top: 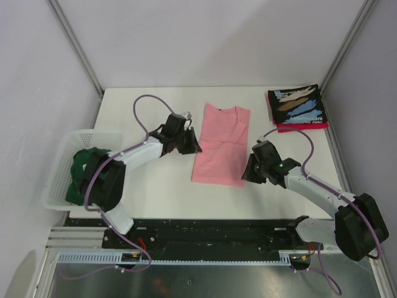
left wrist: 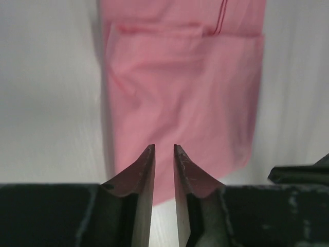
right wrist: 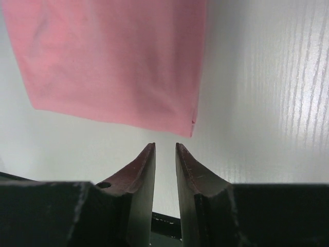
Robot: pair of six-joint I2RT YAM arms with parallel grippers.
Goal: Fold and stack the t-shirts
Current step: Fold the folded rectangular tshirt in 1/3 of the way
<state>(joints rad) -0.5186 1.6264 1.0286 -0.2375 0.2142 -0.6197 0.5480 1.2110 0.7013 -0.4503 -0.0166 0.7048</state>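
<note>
A green tee [top: 75,172] lies in the basket [top: 93,133], well behind the left gripper [top: 195,145]. Its jaws stand a narrow slit apart with nothing between them, their tips just at the left long edge of the pink tee [top: 220,146], which spreads ahead of them on the tabletop [top: 155,186]. That tee lies flat as a long strip, its long axis crosswise to both sets of jaws. The right gripper [top: 249,170] faces it from the other side, jaws also barely parted and empty, with the tee's near right corner just ahead of their tips. Both arms look about equally near, so a two-sided pinch seems likely. Well beyond the right gripper, a black tee [top: 296,104] sits on a red tee [top: 304,127].
</note>
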